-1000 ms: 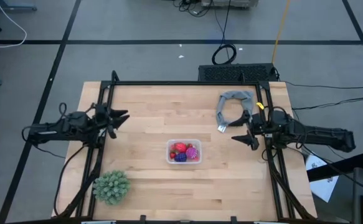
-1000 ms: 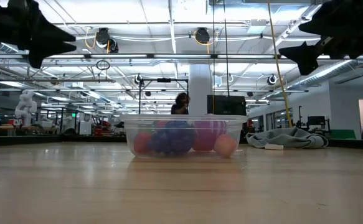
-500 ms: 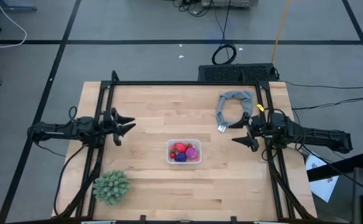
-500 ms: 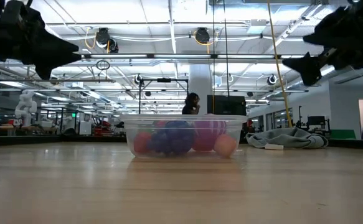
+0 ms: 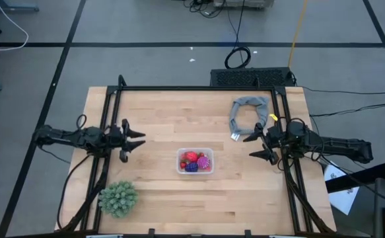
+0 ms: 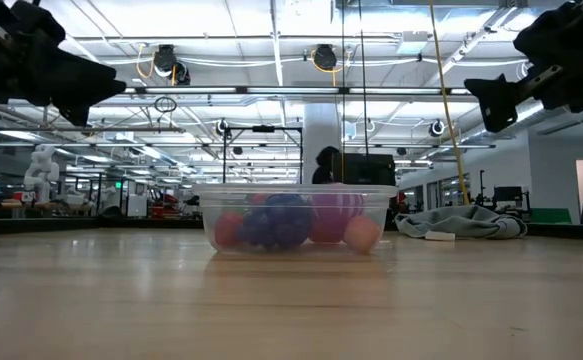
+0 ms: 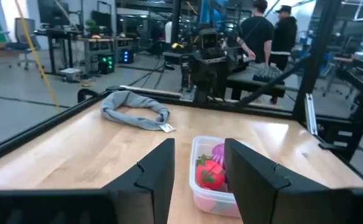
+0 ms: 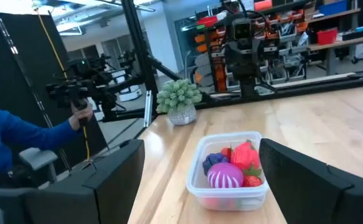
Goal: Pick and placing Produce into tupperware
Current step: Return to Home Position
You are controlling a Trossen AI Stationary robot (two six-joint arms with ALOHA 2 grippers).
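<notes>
The clear tupperware tub (image 5: 195,160) (image 6: 295,218) stands on its base at the table's middle. Inside lie the produce pieces: a red oval (image 5: 191,157), a magenta one (image 5: 203,160) and a dark purple one (image 5: 191,167), also seen in the right wrist view (image 8: 226,167). My left gripper (image 5: 136,141) hangs open above the table near its left edge, empty. My right gripper (image 5: 257,146) hangs open above the table near its right edge, empty. Both point toward the tub.
A green potted plant (image 5: 118,198) sits at the table's near left corner. A grey cloth ring (image 5: 248,112) lies at the far right, just beyond my right gripper. Black frame rails (image 5: 192,88) run along the table's far, left and right edges.
My left arm has swung toward the table's near edge and reached slightly farther over the table. My right gripper has shifted a little toward the near edge and dropped slightly. The tub and its fruits have stayed put.
</notes>
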